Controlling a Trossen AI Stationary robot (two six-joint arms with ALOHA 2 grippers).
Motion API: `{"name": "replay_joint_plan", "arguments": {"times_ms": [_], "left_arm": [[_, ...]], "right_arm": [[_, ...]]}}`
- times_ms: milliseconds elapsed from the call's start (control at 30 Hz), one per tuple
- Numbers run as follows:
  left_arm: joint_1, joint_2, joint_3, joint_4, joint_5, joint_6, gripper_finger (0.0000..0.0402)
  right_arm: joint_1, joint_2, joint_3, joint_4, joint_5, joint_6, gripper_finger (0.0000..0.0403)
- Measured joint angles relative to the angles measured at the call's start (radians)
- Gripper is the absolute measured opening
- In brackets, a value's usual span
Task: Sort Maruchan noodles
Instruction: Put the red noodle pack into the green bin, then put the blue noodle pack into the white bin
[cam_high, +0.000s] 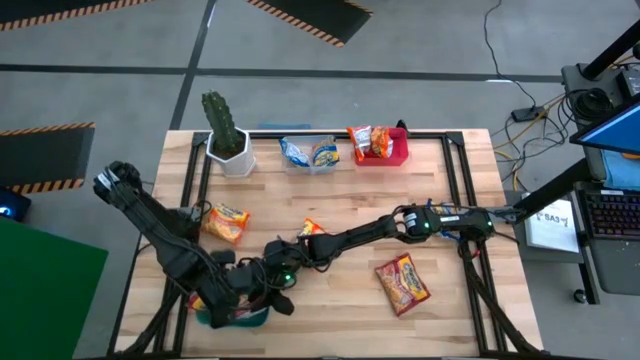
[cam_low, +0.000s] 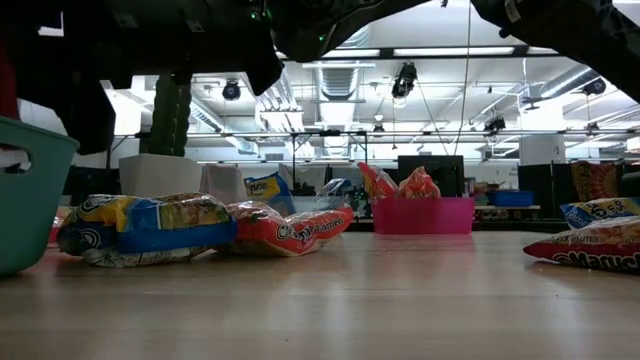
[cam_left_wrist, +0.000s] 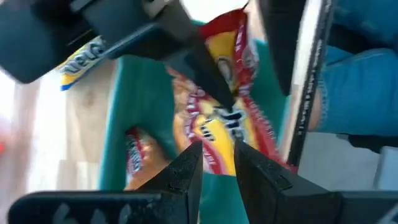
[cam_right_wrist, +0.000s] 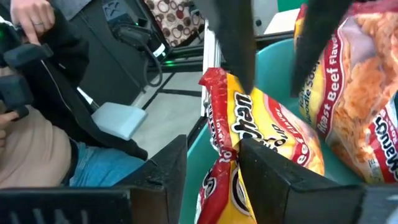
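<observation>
Red-yellow noodle packet (cam_left_wrist: 221, 118) upright over teal bin (cam_left_wrist: 140, 106)

Grey concrete floor (cam_high: 120, 40) around the wooden table (cam_high: 340, 310), crossed by black-and-orange hazard tape (cam_high: 300, 18). Cables (cam_high: 505, 60) trailing toward a keyboard (cam_high: 612, 215) at the right. Beyond, an open ceiling with long strip lights (cam_low: 440, 52) and hanging fixtures.

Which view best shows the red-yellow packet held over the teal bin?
Right wrist view: the red-yellow packet shows in the lower middle of the frame above the teal bin. Left wrist shows it gripped, blurrier; high view hides it under arms; low view misses it.
</observation>
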Motion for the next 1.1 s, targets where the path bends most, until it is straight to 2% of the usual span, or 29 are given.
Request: {"name": "replay_joint_plan", "arguments": {"times_ms": [267, 733, 967, 1100], "left_arm": [[-0.009, 0.017, 0.0, 0.011, 0.046, -0.001, 0.0075], [-0.009, 0.017, 0.0, 0.038, 0.048, 0.014, 0.0075], [-0.004, 0.014, 0.001, 0.044, -0.056, 0.177, 0.0075], [0.017, 0.005, 0.001, 0.051, -0.15, 0.256, 0.0075]], "right_arm": [[0.0, 0.0, 0.0, -0.002, 0.0, 0.0, 0.0141], [-0.007, -0.021, 0.0, -0.041, -0.007, -0.032, 0.0136], [-0.009, -0.17, -0.013, -0.321, 0.024, -0.267, 0.0125], [-0.009, -0.263, -0.09, -0.399, 0.087, -0.326, 0.0123]]}}
